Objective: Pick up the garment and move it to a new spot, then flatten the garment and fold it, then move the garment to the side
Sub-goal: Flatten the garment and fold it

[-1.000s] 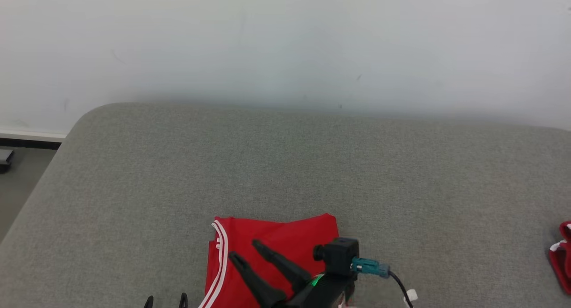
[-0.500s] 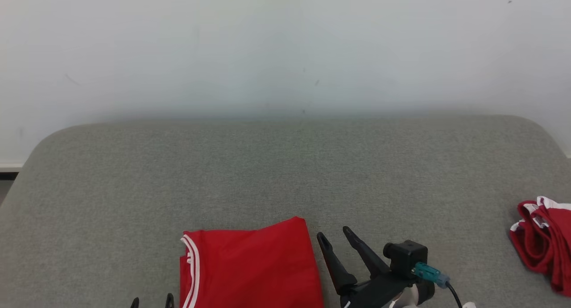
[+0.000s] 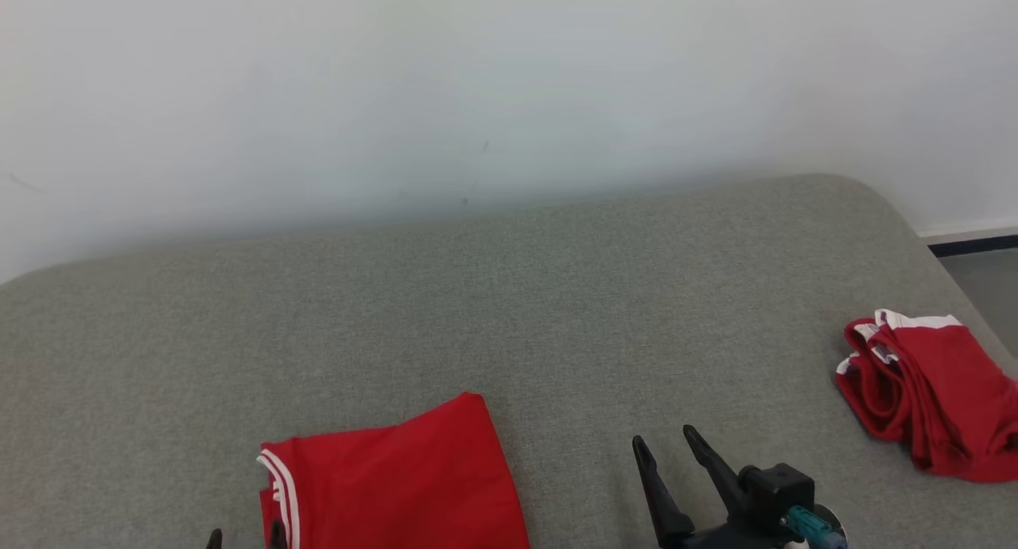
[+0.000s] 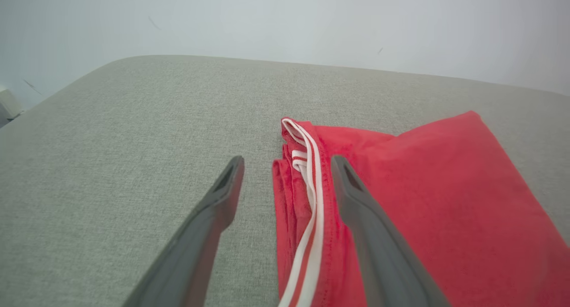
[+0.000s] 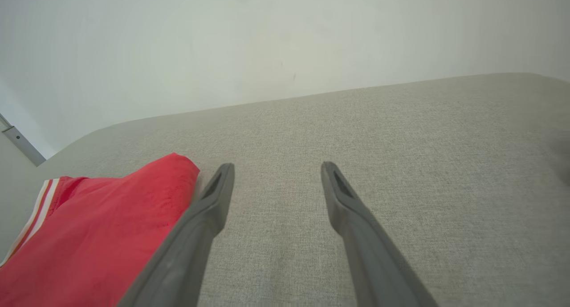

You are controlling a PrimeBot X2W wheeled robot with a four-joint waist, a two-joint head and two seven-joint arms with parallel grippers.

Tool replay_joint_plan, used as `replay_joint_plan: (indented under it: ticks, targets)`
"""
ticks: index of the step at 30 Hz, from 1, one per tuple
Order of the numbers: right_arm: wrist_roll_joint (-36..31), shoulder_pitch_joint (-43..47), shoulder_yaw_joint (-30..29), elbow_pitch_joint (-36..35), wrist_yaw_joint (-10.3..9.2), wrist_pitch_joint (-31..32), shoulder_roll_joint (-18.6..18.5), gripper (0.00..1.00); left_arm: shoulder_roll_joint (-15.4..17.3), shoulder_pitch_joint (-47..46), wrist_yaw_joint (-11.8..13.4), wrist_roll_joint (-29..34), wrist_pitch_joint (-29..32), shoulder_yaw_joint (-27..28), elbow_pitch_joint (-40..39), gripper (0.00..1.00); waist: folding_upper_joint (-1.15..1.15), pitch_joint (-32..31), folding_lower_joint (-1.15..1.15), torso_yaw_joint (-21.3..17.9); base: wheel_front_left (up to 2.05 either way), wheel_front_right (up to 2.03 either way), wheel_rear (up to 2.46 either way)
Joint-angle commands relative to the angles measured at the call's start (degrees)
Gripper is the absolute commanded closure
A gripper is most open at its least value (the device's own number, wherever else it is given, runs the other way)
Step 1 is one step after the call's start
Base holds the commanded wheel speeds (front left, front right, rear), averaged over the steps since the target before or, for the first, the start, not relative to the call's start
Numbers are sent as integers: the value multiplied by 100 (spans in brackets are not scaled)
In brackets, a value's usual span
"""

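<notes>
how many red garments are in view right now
2: one folded garment lies at the front, left of centre; one bunched garment lies by the right edge. More could lie outside the frame.

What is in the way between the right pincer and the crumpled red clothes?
Nothing I can see. Just bare grey cushion lies between the open right pincer and the crumpled red garment. The folded red garment sits on the pincer's other side.

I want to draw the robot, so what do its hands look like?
The right hand and left hand each have two long, dark grey fingers tapering to pointed tips, with a narrow slot near each tip. Behind the right hand's fingers sits a small black boxy camera with a teal plug.
</notes>
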Motion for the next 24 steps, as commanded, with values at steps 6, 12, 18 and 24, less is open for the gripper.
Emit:
replay_joint_plan:
  ticks: [6, 12, 18, 24]
  targets:
    - [-569, 281, -443, -367, -15, -19, 127, 0, -4, 144, -14, 188, -16, 54, -233, 0, 0, -11, 0, -92, 0, 0, 0]
    - [-908, 469, -721, -601, -15, -20, 202, 0, -4, 292, -81, 370, -16, 55, -461, 0, 0, -34, 0, -14, 0, 0, 0]
    - [-1048, 566, -910, -625, -15, -21, 233, 0, -4, 382, -152, 486, -16, 19, -515, 0, 0, -73, 0, 128, 0, 0, 0]
    - [-994, 622, -929, -641, -15, -20, 242, 0, -4, 441, -239, 562, -16, -67, -541, 0, 0, -97, 0, 245, 0, 0, 0]
